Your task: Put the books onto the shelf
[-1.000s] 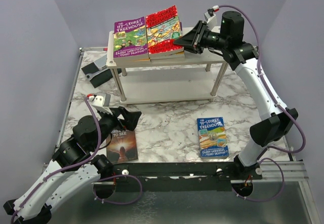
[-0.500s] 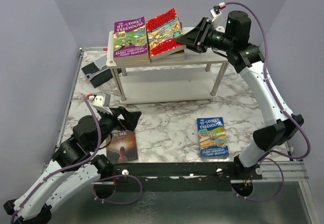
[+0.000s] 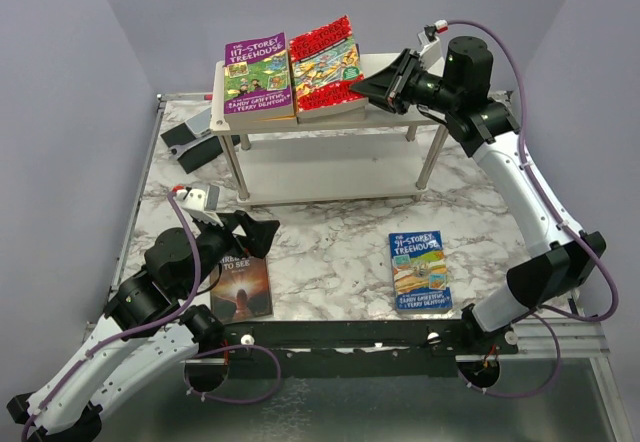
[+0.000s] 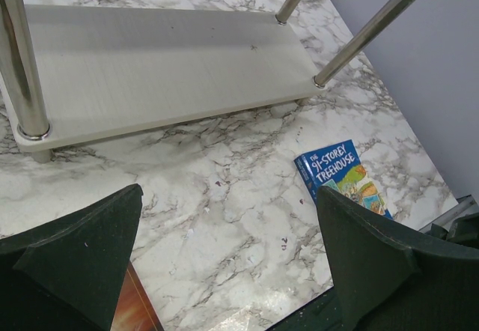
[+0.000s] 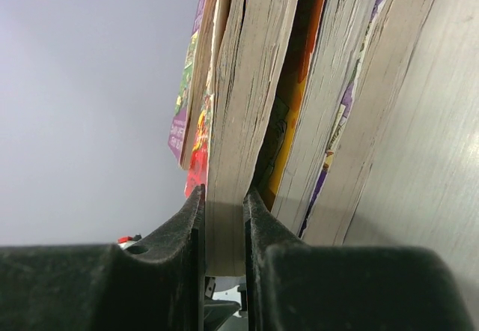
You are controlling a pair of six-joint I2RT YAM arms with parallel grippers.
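**Red book gripped edge-on atop the shelf**
Its page edge is clamped by the right gripper, likely so it can be squared on the stack; the left gripper is kept wide apart over the table. Compared with a second ago, the right gripper is set further right.

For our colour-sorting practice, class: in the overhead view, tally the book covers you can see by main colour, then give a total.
Purple cartoon-cover paperback: 1
Red cartoon-cover paperback: 1
Blue cartoon-cover paperback: 1
Dark brown-black paperback: 1
Total: 4 (books stacked under the red one are not counted)
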